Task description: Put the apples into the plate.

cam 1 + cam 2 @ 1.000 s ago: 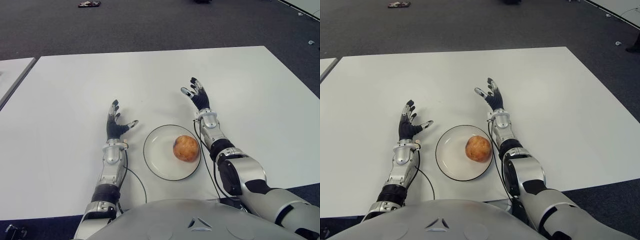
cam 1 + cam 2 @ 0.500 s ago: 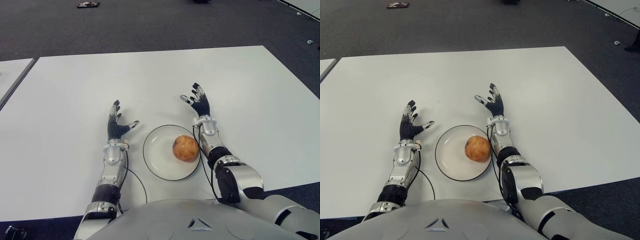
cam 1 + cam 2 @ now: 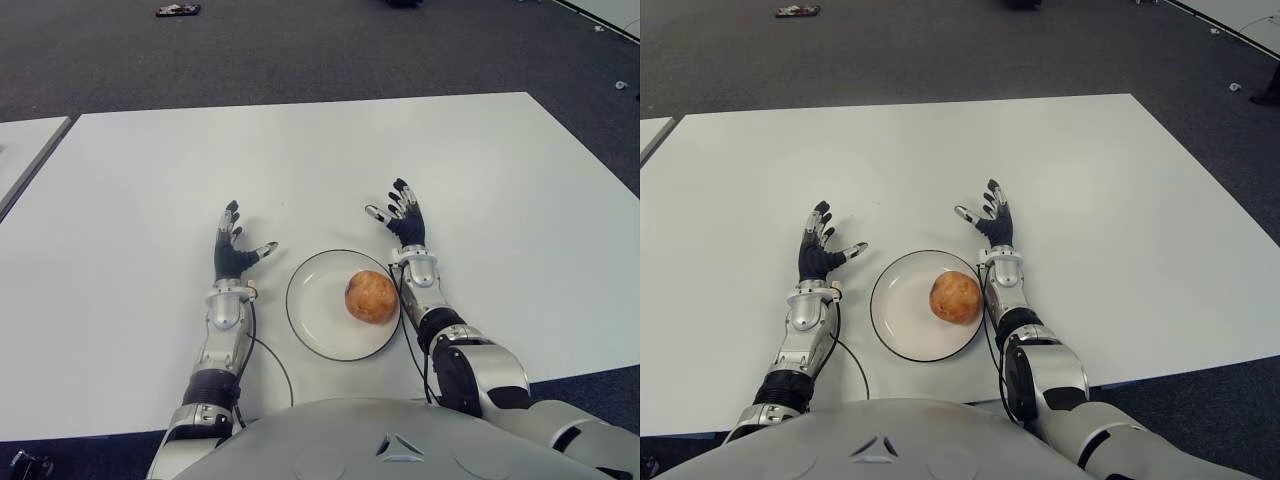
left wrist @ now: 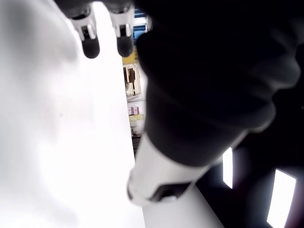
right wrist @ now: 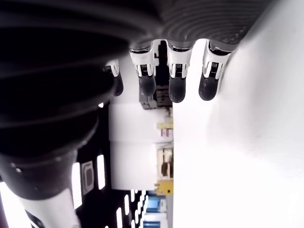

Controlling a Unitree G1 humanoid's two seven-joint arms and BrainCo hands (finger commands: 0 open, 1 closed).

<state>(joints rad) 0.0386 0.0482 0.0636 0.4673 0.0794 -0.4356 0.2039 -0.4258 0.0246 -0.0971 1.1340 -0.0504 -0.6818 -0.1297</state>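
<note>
Right hand [image 3: 404, 222], fingers spread and empty, shows at 1 o'clock of the plate [image 3: 318, 325]; left hand [image 3: 233, 253], likewise spread and empty, at 9 o'clock. One apple [image 3: 371, 297] sits in the plate's right half: firm, smooth, probably roll-prone, best cupped around its middle. White surface [image 3: 150, 180] beneath.

lab or office, white table [image 3: 300, 150], grey carpet [image 3: 300, 50]

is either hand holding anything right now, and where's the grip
Nothing is held. The left hand and right hand are both open and empty either side of the plate, where the apple sits.
</note>
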